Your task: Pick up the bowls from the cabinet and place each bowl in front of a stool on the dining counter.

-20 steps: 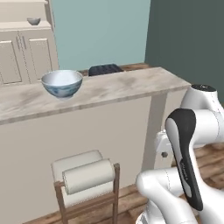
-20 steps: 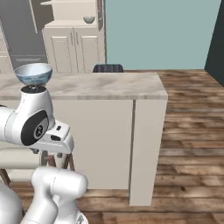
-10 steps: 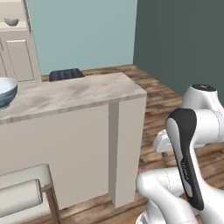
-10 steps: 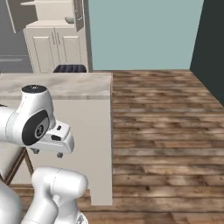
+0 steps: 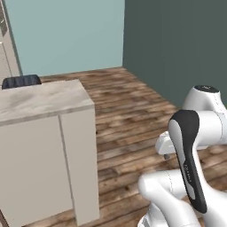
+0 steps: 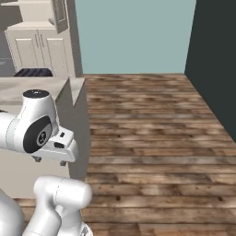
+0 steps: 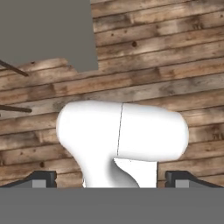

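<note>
Left base view: the dining counter point(image 5: 42, 99) ends at a square corner, its grey front wall dropping to the wooden floor point(image 5: 128, 111). A dark object point(image 5: 21, 81) sits at the far edge of the countertop. No bowl stands on the stretch of counter in frame. The arm is folded low at the right, its links stacked close to the base.

Right base view: the cabinet point(image 6: 41, 48) stands beyond the counter's far end, with 2 panelled cream doors and slim handles. Its upper shelves are cut off by the frame, so no bowl can be confirmed there. The counter's end lies between the folded arm and the cabinet.

Hand view: the gripper point(image 7: 111, 179) points down at floorboards, its 2 dark fingertips point(image 7: 43, 178) set wide apart with nothing between them: the claw is open and empty.

Judgement: whatever bowl remains would lie well ahead of the claw and to its left, at cabinet height, far beyond reach. The base must close that gap before the arm unfolds.
</note>
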